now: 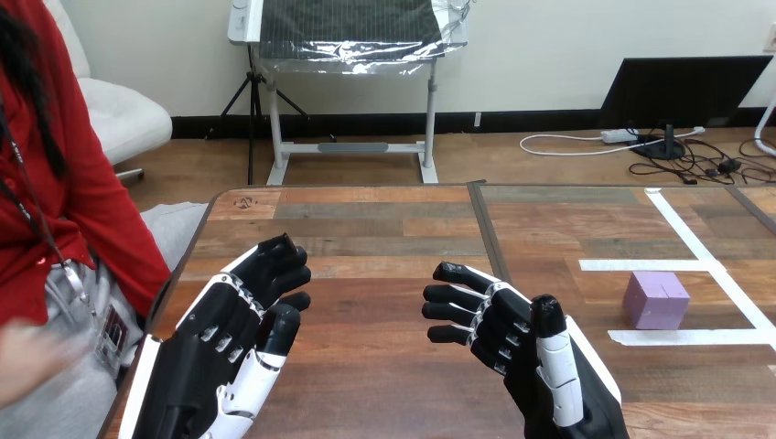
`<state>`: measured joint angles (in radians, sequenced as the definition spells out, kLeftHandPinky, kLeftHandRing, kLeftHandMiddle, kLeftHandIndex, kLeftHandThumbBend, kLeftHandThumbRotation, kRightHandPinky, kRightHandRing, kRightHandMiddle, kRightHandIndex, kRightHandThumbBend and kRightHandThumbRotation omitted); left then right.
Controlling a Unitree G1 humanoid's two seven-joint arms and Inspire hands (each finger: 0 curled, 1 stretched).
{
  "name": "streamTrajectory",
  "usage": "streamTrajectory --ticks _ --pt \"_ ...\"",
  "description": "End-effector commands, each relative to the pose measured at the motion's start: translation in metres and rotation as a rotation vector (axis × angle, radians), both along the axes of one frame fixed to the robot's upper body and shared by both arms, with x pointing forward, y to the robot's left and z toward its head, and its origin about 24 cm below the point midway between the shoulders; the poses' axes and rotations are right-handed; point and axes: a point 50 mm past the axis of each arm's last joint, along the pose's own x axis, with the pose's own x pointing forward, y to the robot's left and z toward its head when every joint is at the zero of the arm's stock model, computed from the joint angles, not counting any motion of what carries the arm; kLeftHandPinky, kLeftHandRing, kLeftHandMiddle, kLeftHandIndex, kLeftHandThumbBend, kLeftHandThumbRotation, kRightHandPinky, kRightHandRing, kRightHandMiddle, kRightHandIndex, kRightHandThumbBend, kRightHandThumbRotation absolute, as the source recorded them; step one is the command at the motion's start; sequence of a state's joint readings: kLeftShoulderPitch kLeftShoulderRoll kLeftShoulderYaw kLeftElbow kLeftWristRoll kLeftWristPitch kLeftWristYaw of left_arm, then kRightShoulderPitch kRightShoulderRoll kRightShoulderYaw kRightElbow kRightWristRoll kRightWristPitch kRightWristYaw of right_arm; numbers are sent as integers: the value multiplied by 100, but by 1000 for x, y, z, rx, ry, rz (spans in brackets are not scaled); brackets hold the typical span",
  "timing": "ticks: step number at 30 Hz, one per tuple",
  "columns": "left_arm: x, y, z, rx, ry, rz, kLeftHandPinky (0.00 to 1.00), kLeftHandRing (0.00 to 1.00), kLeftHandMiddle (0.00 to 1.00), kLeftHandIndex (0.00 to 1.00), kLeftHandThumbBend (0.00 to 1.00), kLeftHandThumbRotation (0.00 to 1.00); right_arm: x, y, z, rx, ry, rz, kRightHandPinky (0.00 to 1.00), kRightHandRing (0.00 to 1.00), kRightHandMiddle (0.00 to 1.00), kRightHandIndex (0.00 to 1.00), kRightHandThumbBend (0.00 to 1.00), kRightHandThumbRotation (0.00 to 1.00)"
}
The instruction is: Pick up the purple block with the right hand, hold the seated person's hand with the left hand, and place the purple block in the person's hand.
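A purple block (656,300) sits on the wooden table (384,229) at the right, inside a frame of white tape lines. My right hand (522,343) hovers left of it, a clear gap away, palm facing left with fingers relaxed and holding nothing. My left hand (229,338) is raised over the table's left part, fingers loosely bent, also empty. The person's hand (23,361) shows at the left edge, off the table and apart from my left hand.
White tape lines (695,265) mark a box on the table's right half. A seam (490,229) runs down the table's middle. The person sits close to the table's left edge.
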<state>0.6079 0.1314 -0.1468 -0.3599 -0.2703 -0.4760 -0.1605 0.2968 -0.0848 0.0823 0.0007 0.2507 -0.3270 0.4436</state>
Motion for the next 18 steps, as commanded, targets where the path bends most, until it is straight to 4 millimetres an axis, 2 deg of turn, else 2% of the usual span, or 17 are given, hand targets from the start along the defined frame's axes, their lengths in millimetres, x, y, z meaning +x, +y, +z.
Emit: streamTrajectory --ticks 1,18 --pt "9 -5 16 -44 -95 1 79 81 80 77 48 45 9 2 17 6 -94 10 73 78 78 80 82 100" --pt "10 -5 17 -49 -90 -6 79 80 80 76 50 43 12 2 15 19 -85 16 73 78 78 80 81 100"
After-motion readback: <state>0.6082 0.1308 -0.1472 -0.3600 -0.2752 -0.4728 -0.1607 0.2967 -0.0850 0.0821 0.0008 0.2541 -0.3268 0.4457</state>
